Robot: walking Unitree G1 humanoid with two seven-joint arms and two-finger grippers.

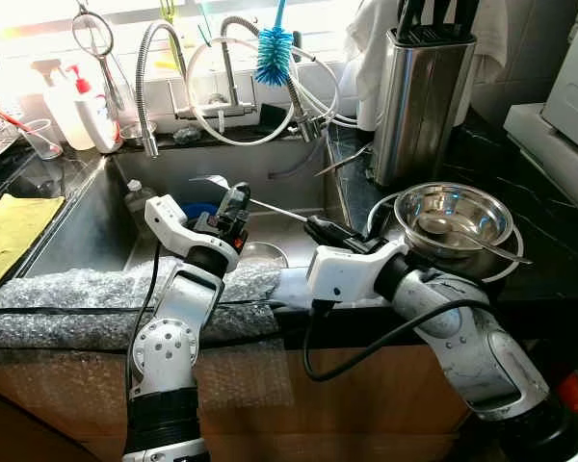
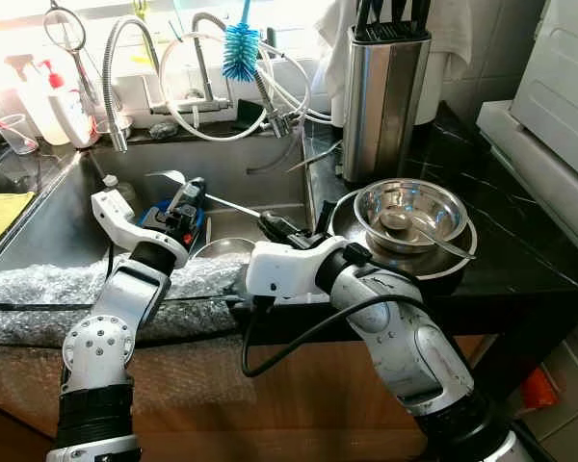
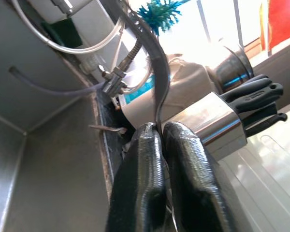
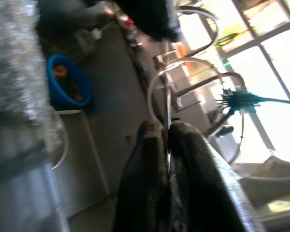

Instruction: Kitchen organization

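Both silver arms reach forward, elbows bent. The left pincer (image 1: 237, 197) has its fingers pressed together; the right pincer (image 1: 320, 228) is likewise closed.

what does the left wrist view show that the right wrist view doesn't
Left wrist view: the steel knife block with black handles. Right wrist view: a blue bowl in the sink and bubble wrap. Shared: the blue bottle brush, faucet hoses, and a tool, left tool or right tool, shut on a thin metal utensil.
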